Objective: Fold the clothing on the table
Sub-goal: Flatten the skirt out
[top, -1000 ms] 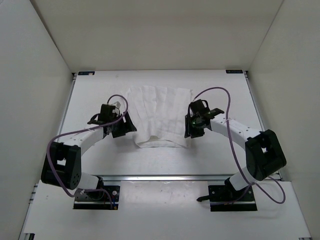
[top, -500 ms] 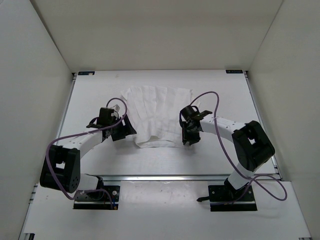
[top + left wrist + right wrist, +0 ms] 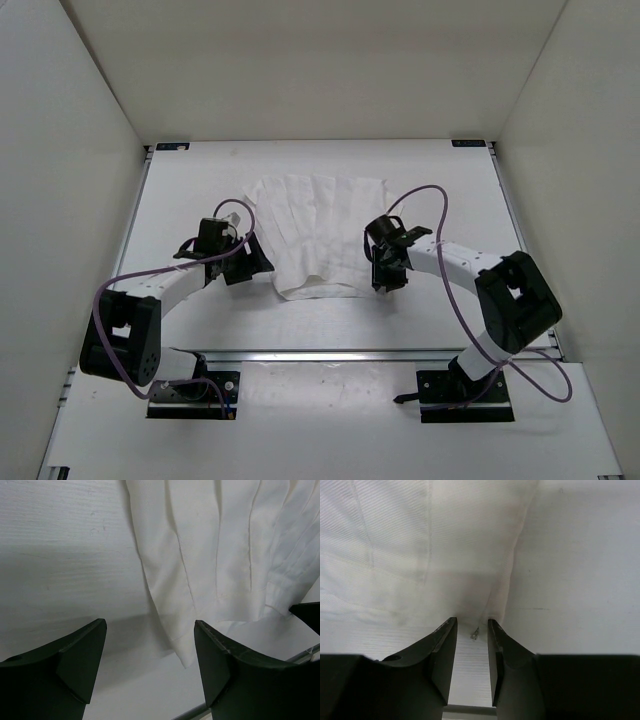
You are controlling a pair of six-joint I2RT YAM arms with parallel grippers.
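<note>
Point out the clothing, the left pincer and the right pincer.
clothing point(image 3: 320, 225): top view, middle of the pleated fabric.
left pincer point(image 3: 150, 630): left wrist view, midway between its fingertips.
right pincer point(image 3: 472, 625): right wrist view, midway between its fingertips.

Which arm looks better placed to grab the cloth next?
Probably the right. The right gripper, fingers narrowly parted, sits at the edge of the clothing, a corner just past its tips. The left gripper is wide open, with only a corner tip between its fingers.
</note>
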